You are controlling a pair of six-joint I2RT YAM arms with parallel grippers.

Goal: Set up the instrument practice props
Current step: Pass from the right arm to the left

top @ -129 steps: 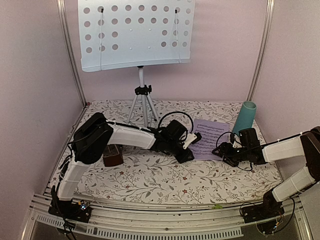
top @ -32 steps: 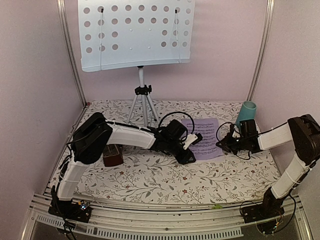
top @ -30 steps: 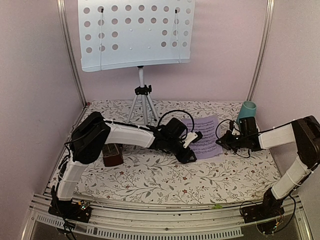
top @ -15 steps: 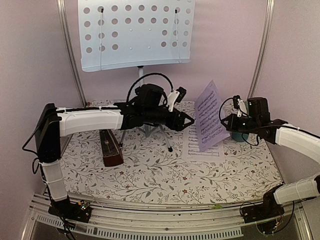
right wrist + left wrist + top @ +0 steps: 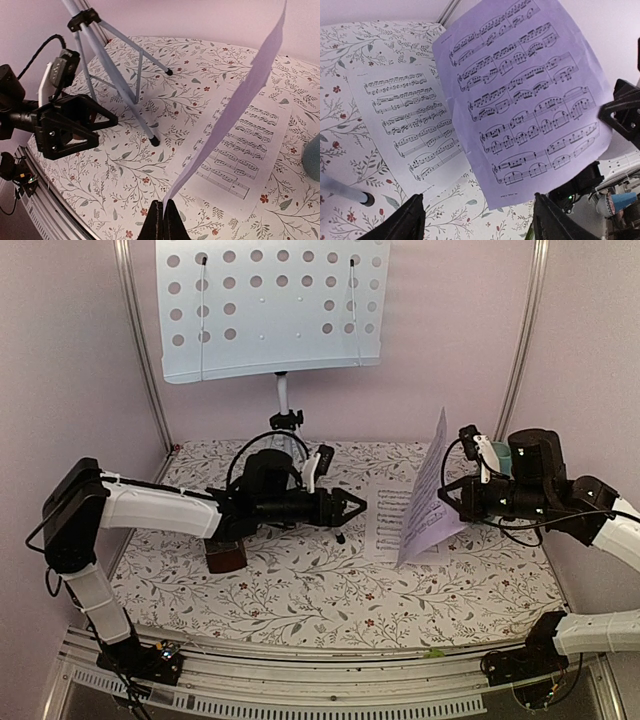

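Lilac sheet (image 5: 432,490) sits between my two claws, over the right half of the table (image 5: 300,590). Left claw (image 5: 352,508) is spread apart and empty, facing the printed side, near but not touching. The sheet stands almost upright, slightly tilted, long axis running up. Right claw (image 5: 462,502) is clamped on its right-hand edge. A white page (image 5: 383,525) lies flat underneath.
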